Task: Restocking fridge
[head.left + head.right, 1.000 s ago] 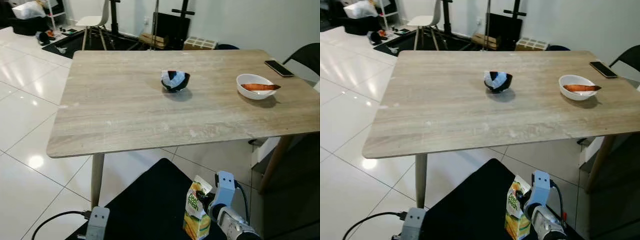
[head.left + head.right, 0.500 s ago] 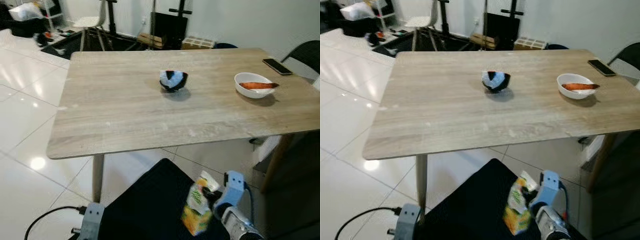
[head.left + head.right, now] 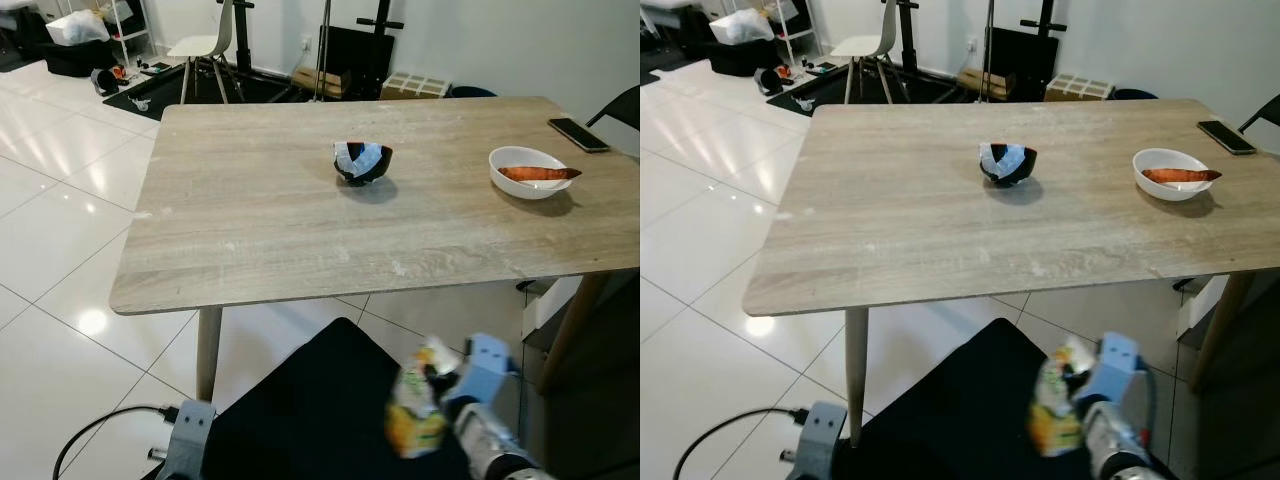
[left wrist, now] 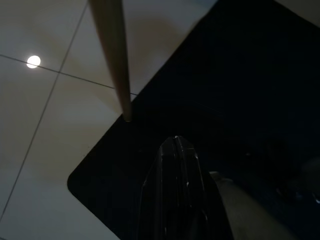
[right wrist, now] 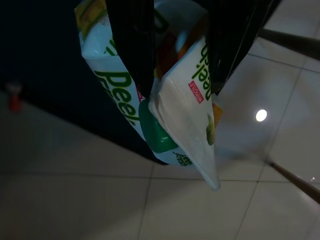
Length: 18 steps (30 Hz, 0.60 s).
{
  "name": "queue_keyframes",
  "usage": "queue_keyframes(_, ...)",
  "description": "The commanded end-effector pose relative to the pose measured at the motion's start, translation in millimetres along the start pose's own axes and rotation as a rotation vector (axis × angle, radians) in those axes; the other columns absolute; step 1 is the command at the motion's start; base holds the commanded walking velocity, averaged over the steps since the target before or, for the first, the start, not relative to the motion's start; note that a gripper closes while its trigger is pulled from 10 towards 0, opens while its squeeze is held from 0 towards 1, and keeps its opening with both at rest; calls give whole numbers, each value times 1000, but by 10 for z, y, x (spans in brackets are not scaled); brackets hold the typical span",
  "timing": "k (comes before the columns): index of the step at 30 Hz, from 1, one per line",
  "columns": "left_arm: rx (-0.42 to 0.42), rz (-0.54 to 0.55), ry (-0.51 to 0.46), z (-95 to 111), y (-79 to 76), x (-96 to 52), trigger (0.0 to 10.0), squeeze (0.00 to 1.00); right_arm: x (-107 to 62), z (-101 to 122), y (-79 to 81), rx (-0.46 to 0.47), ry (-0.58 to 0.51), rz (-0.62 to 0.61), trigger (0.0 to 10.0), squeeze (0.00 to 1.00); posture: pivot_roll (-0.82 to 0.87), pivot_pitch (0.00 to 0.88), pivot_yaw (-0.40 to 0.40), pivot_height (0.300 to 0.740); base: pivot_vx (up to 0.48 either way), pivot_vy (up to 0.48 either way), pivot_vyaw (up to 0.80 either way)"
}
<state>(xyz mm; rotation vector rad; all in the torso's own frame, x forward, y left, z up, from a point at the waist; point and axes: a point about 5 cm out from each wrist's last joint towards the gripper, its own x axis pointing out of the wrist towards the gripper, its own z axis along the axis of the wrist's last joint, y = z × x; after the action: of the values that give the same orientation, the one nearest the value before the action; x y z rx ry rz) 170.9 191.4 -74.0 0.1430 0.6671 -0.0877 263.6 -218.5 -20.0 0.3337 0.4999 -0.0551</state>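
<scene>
Your right gripper [image 5: 180, 47] is clamped on the juice carton [image 5: 165, 105]: in the right wrist view both black fingers [image 5: 131, 40] press its gable top between them, and the carton hangs below them over the tiled floor [image 3: 60, 290]. In the head views the carton [image 3: 420, 410] sits low at your right side, below the table edge and blurred. A second ago it read sharp and upright; it now appears tilted and smeared, and the whole scene has shifted slightly, so the camera has moved with the body. Judgement: you are carrying the carton in transit, not yet placing it.

Your left gripper [image 4: 176, 150] hangs idle near a table leg [image 4: 112, 55], fingers pressed together and holding nothing.

The wooden table [image 3: 250, 230] stands ahead, bearing a dark bowl [image 3: 362, 162] near its middle, a white bowl [image 3: 530, 172] holding an orange item, possibly a sweet potato [image 3: 538, 173], and a phone [image 3: 579, 134] at the far right corner. None of these has been touched.

No fridge can be made out from here. Judgement: restocking is at an early stage; the grip looks secure, but a pinch on the soft gable may let the carton swing as you walk.
</scene>
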Motion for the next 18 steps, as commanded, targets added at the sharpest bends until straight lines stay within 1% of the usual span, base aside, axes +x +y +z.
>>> queue_keyframes(1, 4, -10, -19, 24, -24, 3, 10000, 0, 15, -95, 199, -38, 31, 138, 10000, 0, -42, 70, -44, 740, 0, 0, 0)
queue_keyframes(2, 4, -10, -23, 28, -26, 2, 10000, 0, 9, -92, 148, -38, 29, 90, 10000, 0, -43, 71, -44, 740, 0, 0, 0)
queue_keyframes(3, 3, -11, -25, 32, -28, 3, 10000, 0, -5, -84, 57, -29, 26, 6, 10000, 0, -43, 71, -44, 740, 0, 0, 0)
queue_keyframes(4, 3, -11, -25, 32, -28, 3, 10000, 0, -5, -84, 57, -29, 26, 6, 10000, 0, -43, 71, -44, 740, 0, 0, 0)
queue_keyframes(5, 1, -11, -25, 32, -34, 3, 10000, 0, -32, -91, -46, -23, 31, -75, 10000, 0, -42, 73, -47, 740, 0, 0, 0)
queue_keyframes(6, -2, -10, -22, 28, -41, 3, 10000, 0, -50, -112, -80, -34, 39, -94, 10000, 0, -45, 74, -52, 740, 0, 0, 0)
queue_keyframes(7, -5, -10, -19, 23, -46, 3, 10000, 0, -59, -130, -85, -44, 46, -88, 10000, 0, -45, 74, -52, 740, 0, 0, 0)
queue_keyframes(9, -22, -5, -15, 11, -57, -1, 10000, 0, -69, -252, 21, -81, 93, -9, 10000, 0, -50, 77, -62, 740, 0, 0, 0)
queue_keyframes(10, -30, -2, -15, 6, -62, -3, 10000, 0, -76, -295, 54, -84, 108, 12, 10000, 0, -51, 79, -64, 740, 0, 0, 0)
queue_keyframes(11, -30, -2, -15, 6, -62, -3, 10000, 0, -76, -295, 54, -84, 108, 12, 10000, 0, -51, 79, -64, 740, 0, 0, 0)
queue_keyframes(12, -72, 4, -20, 9, -77, -2, 10000, 0, -102, -379, 83, -103, 134, 37, 10000, 0, -52, 80, -66, 740, 0, 0, 0)
queue_keyframes(14, -99, -8, -41, 47, -123, 14, 10000, 0, -147, -479, 78, -124, 164, 36, 10000, 0, -48, 83, -71, 740, 0, 0, 0)
queue_keyframes(16, -99, -26, -50, 67, -158, 23, 10000, 0, -178, -558, 65, -148, 203, 16, 10000, 0, -43, 85, -72, 740, 0, 0, 0)
queue_keyframes(18, -92, -34, -51, 68, -164, 21, 10000, 0, -181, -571, 69, -145, 206, 9, 10000, 0, -43, 84, -66, 740, 0, 0, 0)
